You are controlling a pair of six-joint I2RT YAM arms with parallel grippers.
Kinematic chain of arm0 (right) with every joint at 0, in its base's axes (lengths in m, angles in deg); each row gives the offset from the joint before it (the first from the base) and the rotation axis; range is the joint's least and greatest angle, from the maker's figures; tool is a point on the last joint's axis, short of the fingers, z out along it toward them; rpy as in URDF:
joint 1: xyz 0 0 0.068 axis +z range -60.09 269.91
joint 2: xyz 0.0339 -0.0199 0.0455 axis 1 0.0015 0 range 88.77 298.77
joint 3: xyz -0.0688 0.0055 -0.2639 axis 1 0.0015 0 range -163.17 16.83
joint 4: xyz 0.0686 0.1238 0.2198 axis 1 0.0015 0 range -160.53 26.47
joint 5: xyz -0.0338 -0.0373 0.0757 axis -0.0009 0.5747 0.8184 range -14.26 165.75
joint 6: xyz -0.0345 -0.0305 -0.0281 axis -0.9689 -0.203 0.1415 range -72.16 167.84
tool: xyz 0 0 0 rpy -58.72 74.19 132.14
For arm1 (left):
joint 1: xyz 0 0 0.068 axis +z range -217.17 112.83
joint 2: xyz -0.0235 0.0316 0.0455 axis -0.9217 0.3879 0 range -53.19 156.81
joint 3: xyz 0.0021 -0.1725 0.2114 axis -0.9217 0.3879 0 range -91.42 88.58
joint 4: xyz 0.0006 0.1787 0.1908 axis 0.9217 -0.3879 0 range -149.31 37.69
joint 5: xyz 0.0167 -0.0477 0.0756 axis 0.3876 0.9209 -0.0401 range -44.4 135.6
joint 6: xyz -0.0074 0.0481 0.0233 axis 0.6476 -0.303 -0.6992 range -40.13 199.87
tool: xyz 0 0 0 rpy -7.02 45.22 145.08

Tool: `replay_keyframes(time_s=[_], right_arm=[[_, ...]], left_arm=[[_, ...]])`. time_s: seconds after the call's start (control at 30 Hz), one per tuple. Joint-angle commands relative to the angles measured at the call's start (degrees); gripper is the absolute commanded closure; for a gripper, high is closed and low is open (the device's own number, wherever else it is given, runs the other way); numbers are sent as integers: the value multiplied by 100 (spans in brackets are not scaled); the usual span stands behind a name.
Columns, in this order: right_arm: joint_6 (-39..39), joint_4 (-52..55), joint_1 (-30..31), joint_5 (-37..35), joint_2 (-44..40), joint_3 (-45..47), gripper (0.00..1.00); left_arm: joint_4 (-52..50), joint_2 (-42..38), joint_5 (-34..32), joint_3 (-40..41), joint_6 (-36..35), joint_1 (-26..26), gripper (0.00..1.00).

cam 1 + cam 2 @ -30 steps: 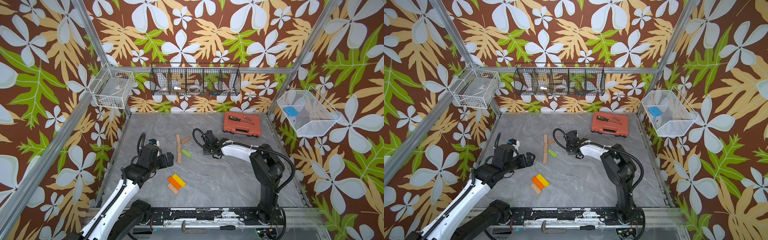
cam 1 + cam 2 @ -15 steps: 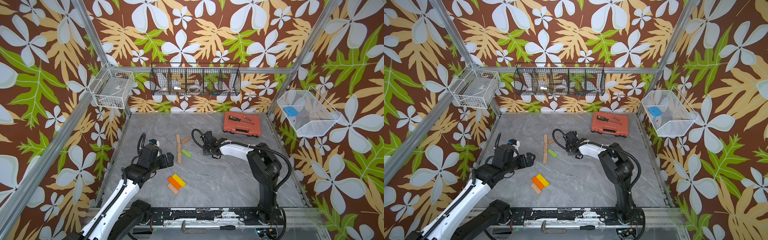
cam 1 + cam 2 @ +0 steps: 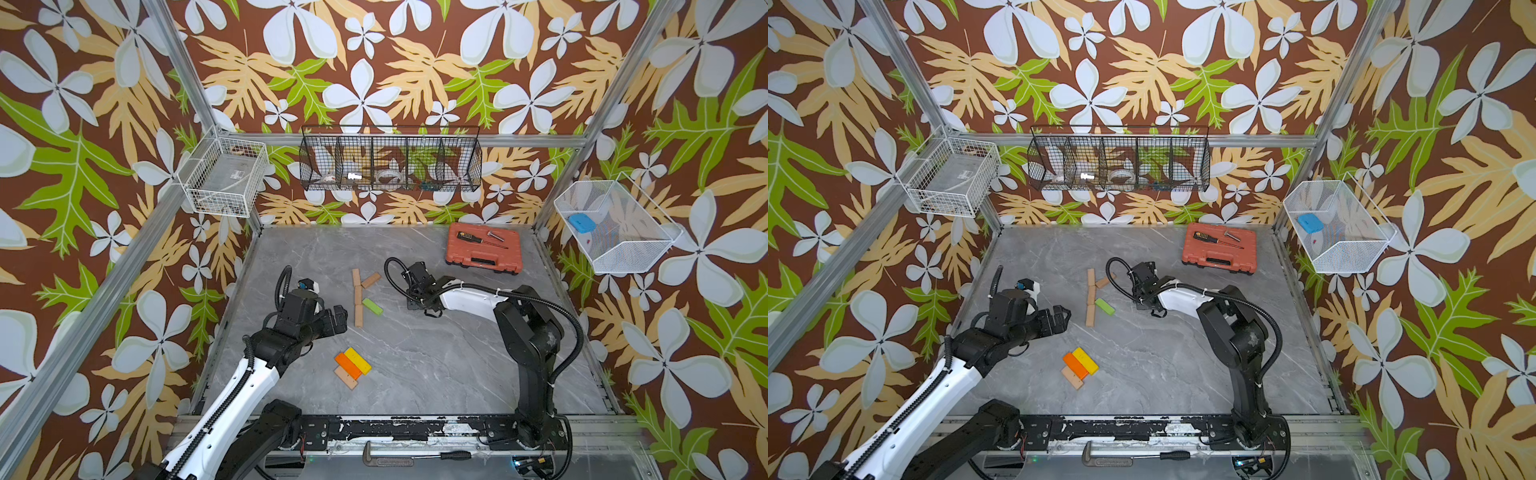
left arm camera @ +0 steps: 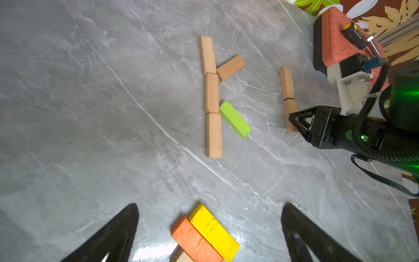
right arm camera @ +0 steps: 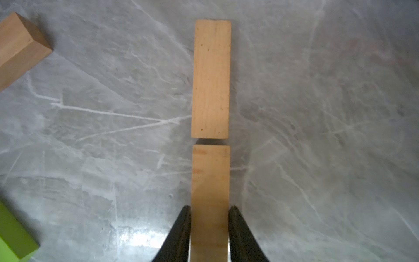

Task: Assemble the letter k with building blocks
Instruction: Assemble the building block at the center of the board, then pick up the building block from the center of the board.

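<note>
The right gripper (image 5: 210,206) has closed edgewise on a plain rectangular wooden plank (image 5: 210,172), another lying end to end just ahead of it, a small gap between; left gripper (image 4: 210,204) wide, empty.

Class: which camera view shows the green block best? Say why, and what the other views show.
The left wrist view: the green block appears whole, large and sharp. In both top views it is whole but small. The right wrist view catches only a cut-off corner.
</note>
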Motion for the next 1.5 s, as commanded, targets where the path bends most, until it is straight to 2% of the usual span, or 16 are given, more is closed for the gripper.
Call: replay_keyframes(time_s=[0.0, 0.47, 0.7, 0.87, 0.93, 1.0, 1.13, 1.37, 1.47], right_arm=[[84, -23, -17, -2, -11, 27, 70], [37, 104, -10, 79, -195, -120, 62], [-32, 168, -15, 27, -1074, -36, 59], [-259, -64, 28, 654, -1868, 529, 58], [-263, -175, 203, 969, -2124, 824, 58], [-207, -135, 602, 990, -2298, 1022, 57], [-57, -46, 1457, 1017, -2150, 1017, 57], [-101, 186, 2846, 978, -1244, 292, 58], [-170, 466, 3293, 996, -824, -236, 59]], left_arm=[[105, 3, -10, 1, 40, 8, 0], [122, 6, 7, 25, 40, 8, 0], [129, 31, -93, 12, 143, 8, 0], [26, 139, -506, -75, 338, 8, 1], [38, 202, -644, -91, 460, 4, 1], [34, 324, -780, -120, 531, 70, 2], [301, 508, -326, -9, 379, 780, 4], [986, 971, 1389, 109, -47, 3157, 5], [888, 1413, 1372, -184, -334, 3657, 6]])
